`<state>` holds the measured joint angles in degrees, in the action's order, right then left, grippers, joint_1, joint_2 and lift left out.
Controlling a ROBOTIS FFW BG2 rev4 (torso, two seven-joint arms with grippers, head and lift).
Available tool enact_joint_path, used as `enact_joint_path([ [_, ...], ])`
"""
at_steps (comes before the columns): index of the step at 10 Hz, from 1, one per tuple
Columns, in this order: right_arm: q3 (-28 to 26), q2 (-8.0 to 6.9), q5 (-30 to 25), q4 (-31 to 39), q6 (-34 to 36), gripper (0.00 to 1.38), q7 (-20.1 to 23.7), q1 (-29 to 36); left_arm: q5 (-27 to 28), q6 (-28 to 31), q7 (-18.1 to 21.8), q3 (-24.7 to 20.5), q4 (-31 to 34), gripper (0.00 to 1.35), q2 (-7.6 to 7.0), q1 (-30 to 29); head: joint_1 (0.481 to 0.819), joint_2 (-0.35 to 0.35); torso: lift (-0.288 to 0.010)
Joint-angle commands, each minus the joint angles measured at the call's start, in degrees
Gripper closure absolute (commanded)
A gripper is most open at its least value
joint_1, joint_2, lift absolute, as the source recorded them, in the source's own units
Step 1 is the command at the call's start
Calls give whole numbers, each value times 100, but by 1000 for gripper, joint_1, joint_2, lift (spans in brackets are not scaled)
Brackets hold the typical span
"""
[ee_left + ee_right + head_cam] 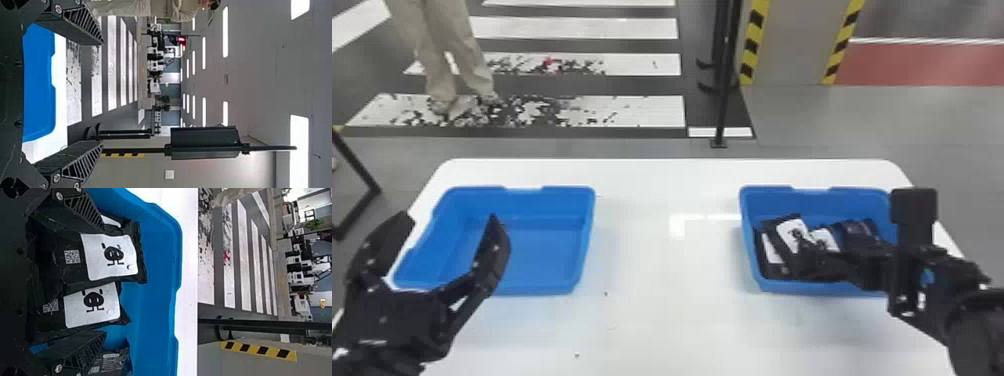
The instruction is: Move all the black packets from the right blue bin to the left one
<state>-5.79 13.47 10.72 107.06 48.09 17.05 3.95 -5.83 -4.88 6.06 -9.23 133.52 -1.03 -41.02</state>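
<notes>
in the head view we see the left blue bin (pixel 586 235) and the right blue bin (pixel 750 239) set well apart on the white counter (pixel 657 310). the left blue bin looks empty where we can see into it. the black packets (pixel 784 250) lie overlapped in the right blue bin, heaped against its left side, with more dark wrapping farther right.

our left pincer (pixel 451 220) is at the left blue bin, one finger in front of its inside and the other by its left edge. in the left wrist view we find its fingers spread wide, with nothing held between them.

our right pincer (pixel 834 255) reaches down into the right blue bin. from the head view its dark fingers are hard to tell from the packets, but the right wrist view shows them parted, with two packets in the gap: an upper packet (pixel 111 258) and a lower packet (pixel 92 305) partly beneath it, each bearing a white label with a black pig face. we see a strip of another white label by one finger, and a dark packet (pixel 113 364) with small print beside the other.

beyond the counter we see a black post (pixel 724 100) and a pillar (pixel 787 45) with yellow and black edging.
</notes>
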Motion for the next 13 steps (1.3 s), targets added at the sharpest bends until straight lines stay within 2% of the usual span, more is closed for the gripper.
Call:
enact_joint_path([
  [1, 99, 15, 25, -124, 0, 124, 9, -86, 0, -19, 0, -2, 0, 133, 6, -4, 695, 3, -140],
  [4, 271, 42, 94, -293, 0, 128, 70, -198, 0, -33, 0, -2, -14, 133, 6, 10, 695, 25, -140],
  [5, 305, 50, 105, -335, 28, 174, 79, -212, 0, -47, 0, -2, -14, 133, 6, 10, 695, 30, -140],
  [7, 328, 59, 94, -392, 154, 360, 79, -240, -11, -75, 0, -2, -14, 133, 6, -4, 695, 35, -140],
  [8, 328, 59, 82, -392, 239, 598, 79, -254, -11, -75, 0, -2, -14, 133, 6, -4, 695, 36, -140],
  [9, 328, 59, 128, -363, 323, 897, 79, -268, -11, -103, 0, -14, -14, 133, 6, -4, 695, 36, -140],
  [10, 328, 59, 185, -307, 323, 1029, 79, -240, -11, -117, 0, -14, -14, 133, 6, -4, 695, 36, -140],
  [13, 328, 59, 482, -153, 281, 1093, 79, -156, -11, -173, 0, -14, -28, 133, 6, -18, 695, 47, -140],
])
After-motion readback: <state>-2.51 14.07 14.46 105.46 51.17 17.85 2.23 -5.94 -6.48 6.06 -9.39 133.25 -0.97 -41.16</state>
